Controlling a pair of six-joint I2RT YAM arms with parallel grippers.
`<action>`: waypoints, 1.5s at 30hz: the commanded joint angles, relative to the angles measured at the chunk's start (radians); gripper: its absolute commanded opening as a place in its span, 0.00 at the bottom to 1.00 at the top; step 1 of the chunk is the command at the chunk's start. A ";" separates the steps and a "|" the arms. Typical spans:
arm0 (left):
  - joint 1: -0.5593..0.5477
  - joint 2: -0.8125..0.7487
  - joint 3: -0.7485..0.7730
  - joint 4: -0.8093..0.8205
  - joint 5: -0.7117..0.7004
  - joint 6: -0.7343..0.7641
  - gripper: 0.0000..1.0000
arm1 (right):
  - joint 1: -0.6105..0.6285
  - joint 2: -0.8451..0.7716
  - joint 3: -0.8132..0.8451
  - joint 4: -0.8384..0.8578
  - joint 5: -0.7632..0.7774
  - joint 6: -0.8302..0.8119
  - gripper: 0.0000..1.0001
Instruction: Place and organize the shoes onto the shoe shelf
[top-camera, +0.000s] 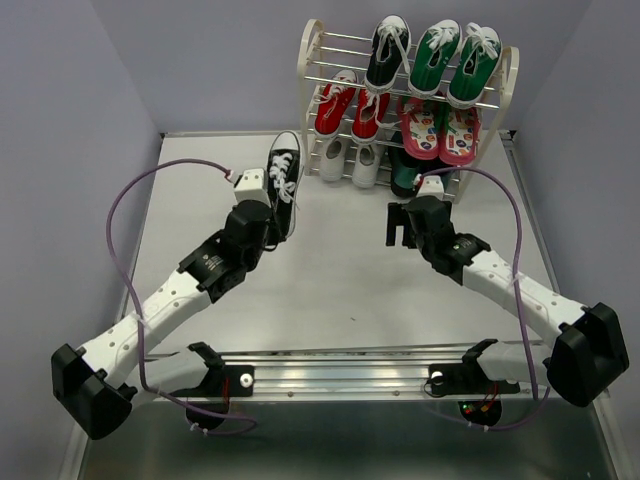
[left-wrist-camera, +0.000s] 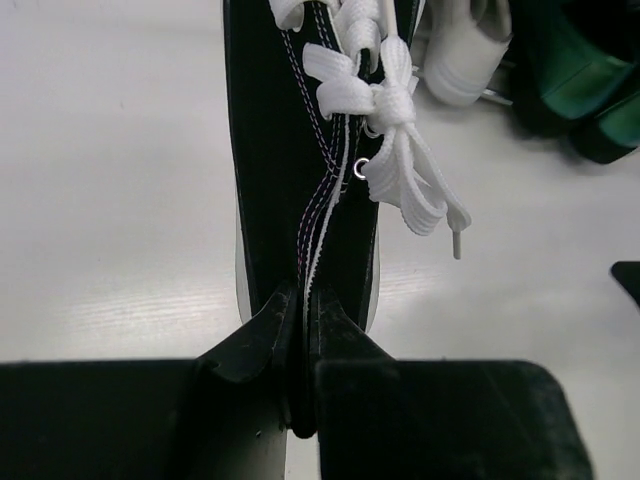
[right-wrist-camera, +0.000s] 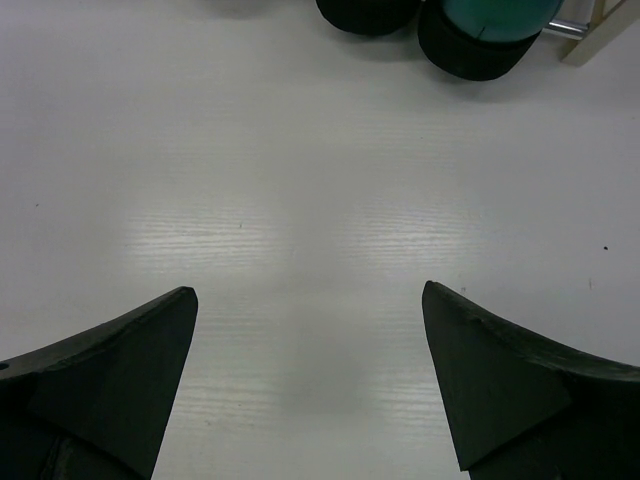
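A black sneaker (top-camera: 284, 175) with white laces is held up above the table left of the shoe shelf (top-camera: 308, 60), toe pointing toward the back. My left gripper (top-camera: 274, 222) is shut on the collar wall at its heel end; in the left wrist view the fingers (left-wrist-camera: 262, 335) pinch the black sneaker (left-wrist-camera: 290, 150) fabric. The other black sneaker (top-camera: 385, 52) sits on the top tier. Below it are the red pair (top-camera: 345, 105) and, at the bottom, the white pair (top-camera: 350, 160). My right gripper (top-camera: 400, 228) hangs open over bare table in front of the shelf, its jaws wide apart (right-wrist-camera: 310, 300).
Green sneakers (top-camera: 455, 60) fill the top tier's right side, with pink patterned shoes (top-camera: 440, 130) under them and dark green boots (top-camera: 405, 172) at the bottom right. The boots' heels (right-wrist-camera: 480, 35) lie just ahead of the right gripper. Walls close in the table's left, right and back.
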 joint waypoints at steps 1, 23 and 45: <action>-0.001 -0.021 0.153 0.165 -0.032 0.079 0.00 | 0.000 -0.028 -0.018 0.018 0.036 0.025 1.00; 0.036 0.694 1.175 0.279 0.024 0.487 0.00 | 0.000 -0.068 -0.044 0.032 0.058 0.025 1.00; 0.148 0.976 1.486 0.385 0.142 0.455 0.00 | 0.000 -0.077 -0.058 0.047 0.000 0.022 1.00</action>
